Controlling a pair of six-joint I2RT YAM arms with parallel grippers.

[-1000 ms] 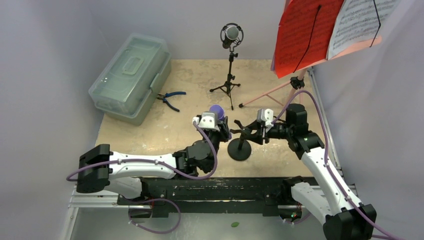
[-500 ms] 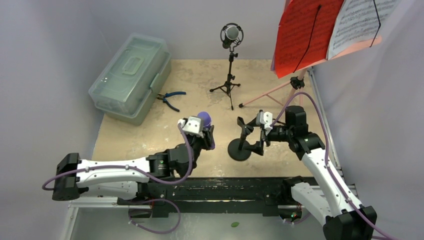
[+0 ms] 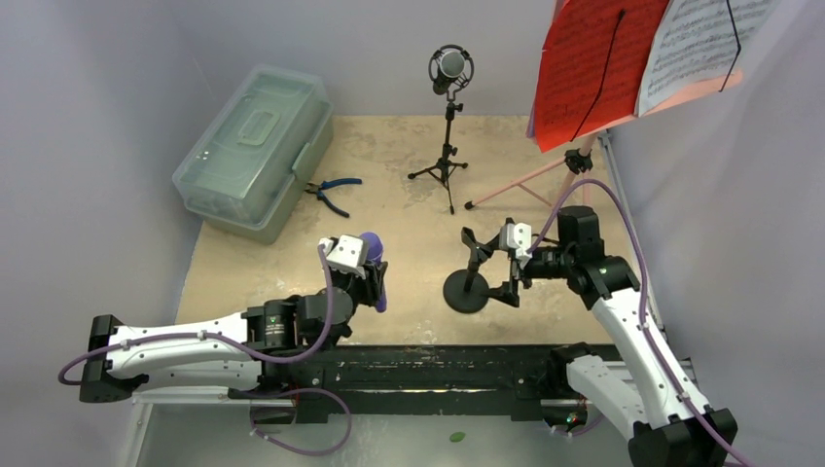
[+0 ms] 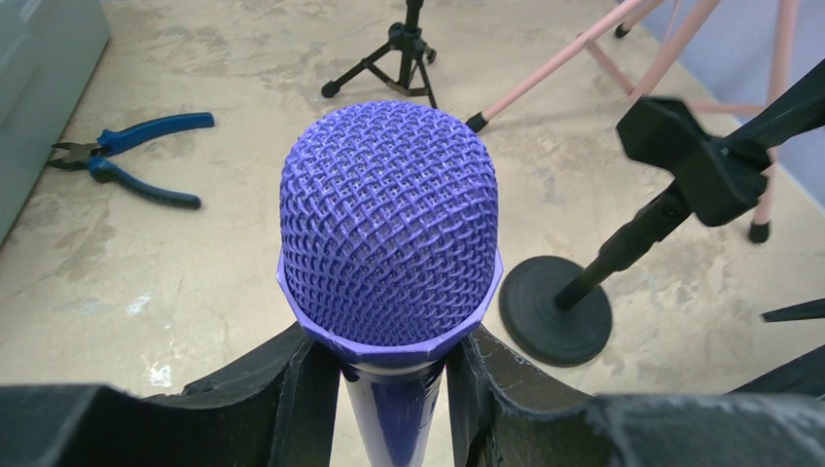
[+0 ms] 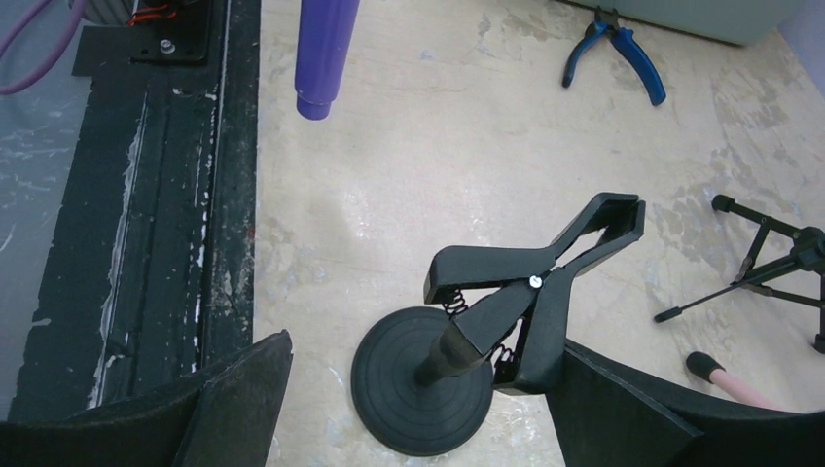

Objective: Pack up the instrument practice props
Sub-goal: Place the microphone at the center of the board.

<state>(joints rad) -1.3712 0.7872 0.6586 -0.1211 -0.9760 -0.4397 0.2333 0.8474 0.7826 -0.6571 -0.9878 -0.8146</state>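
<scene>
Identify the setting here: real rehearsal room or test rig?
Most likely a robot test cell. Plain grey walls box in a tan tabletop; a black metal rail carries two white-shelled robot arms at its near edge; the black-silver microphone on a black tripod and the red sheet-music page read as props.

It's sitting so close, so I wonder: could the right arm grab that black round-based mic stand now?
Probably yes: the right gripper is open, its fingers either side of the mic stand, with nothing else between them.
</scene>
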